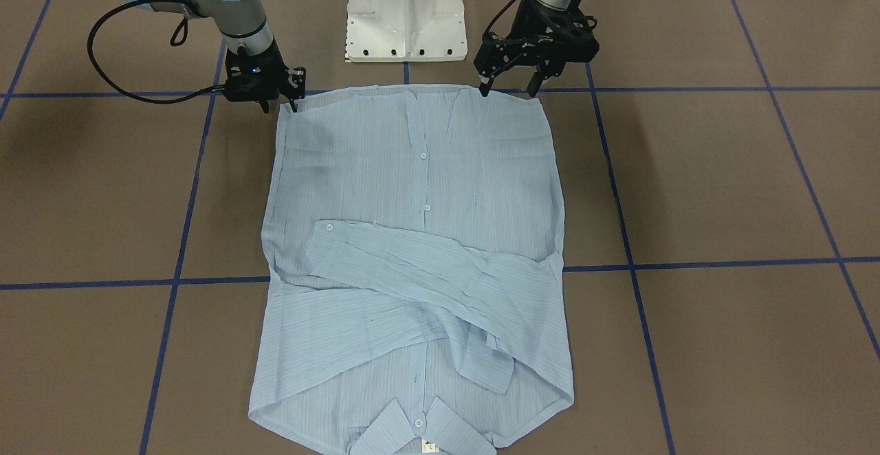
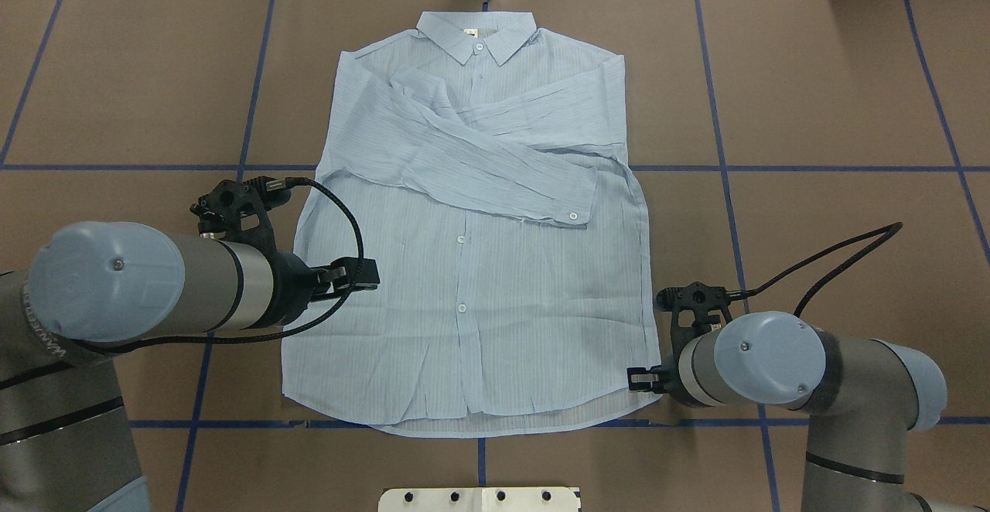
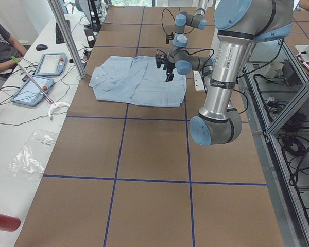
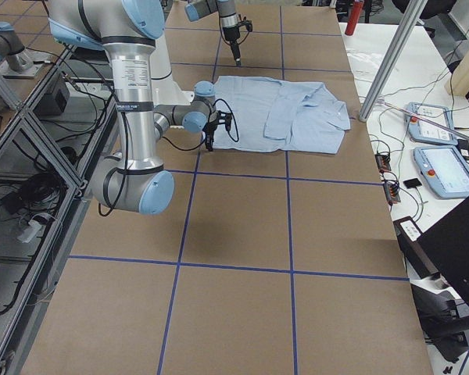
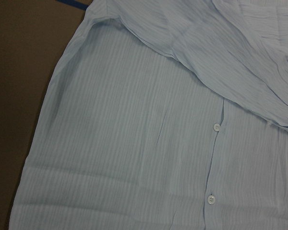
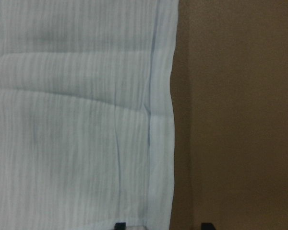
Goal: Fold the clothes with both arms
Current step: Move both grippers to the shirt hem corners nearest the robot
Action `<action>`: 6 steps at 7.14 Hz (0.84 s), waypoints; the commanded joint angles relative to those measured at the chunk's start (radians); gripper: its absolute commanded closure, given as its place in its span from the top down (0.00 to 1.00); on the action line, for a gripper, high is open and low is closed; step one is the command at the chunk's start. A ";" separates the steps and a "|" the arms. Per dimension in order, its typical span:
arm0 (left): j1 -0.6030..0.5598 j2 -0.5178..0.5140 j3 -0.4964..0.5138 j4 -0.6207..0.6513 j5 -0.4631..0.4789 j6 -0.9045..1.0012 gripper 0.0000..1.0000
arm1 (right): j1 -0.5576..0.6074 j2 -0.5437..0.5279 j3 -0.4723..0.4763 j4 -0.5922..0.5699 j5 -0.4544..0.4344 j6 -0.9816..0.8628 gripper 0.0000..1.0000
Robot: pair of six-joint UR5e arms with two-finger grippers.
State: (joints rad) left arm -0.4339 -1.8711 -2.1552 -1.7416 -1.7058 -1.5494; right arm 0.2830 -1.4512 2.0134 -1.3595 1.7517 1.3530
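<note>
The light-blue shirt [image 1: 412, 187] lies flat on the table, front up and buttoned, with both sleeves folded across the chest. Its collar [image 2: 476, 32] points away from the robot and its hem lies nearest the robot. My left gripper [image 1: 509, 88] is open and empty, raised over the hem corner on my left. My right gripper [image 1: 280, 104] is open and empty, low at the hem corner on my right. In the right wrist view its fingertips [image 6: 119, 225] straddle the shirt's side edge [image 6: 158, 143]. The left wrist view shows the shirt and some of the table, no fingers.
The white pedestal base [image 1: 404, 12] stands just behind the hem. Blue tape lines [image 1: 722, 262] grid the brown table. A side bench with tablets [image 3: 49, 64], a metal post [image 3: 67, 36] and a seated person [image 3: 0, 43] lies beyond the collar end.
</note>
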 commanded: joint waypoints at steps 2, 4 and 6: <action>0.000 0.003 0.001 0.000 0.000 0.000 0.98 | -0.010 0.005 -0.007 -0.001 0.000 0.000 0.47; 0.000 0.001 0.001 0.002 0.000 0.000 0.98 | -0.007 0.003 -0.007 -0.001 0.015 0.000 0.47; 0.000 0.000 0.001 0.000 0.000 0.000 0.98 | 0.008 0.005 -0.007 -0.001 0.017 -0.002 0.46</action>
State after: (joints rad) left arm -0.4341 -1.8706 -2.1537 -1.7407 -1.7058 -1.5493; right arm 0.2820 -1.4470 2.0066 -1.3606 1.7657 1.3527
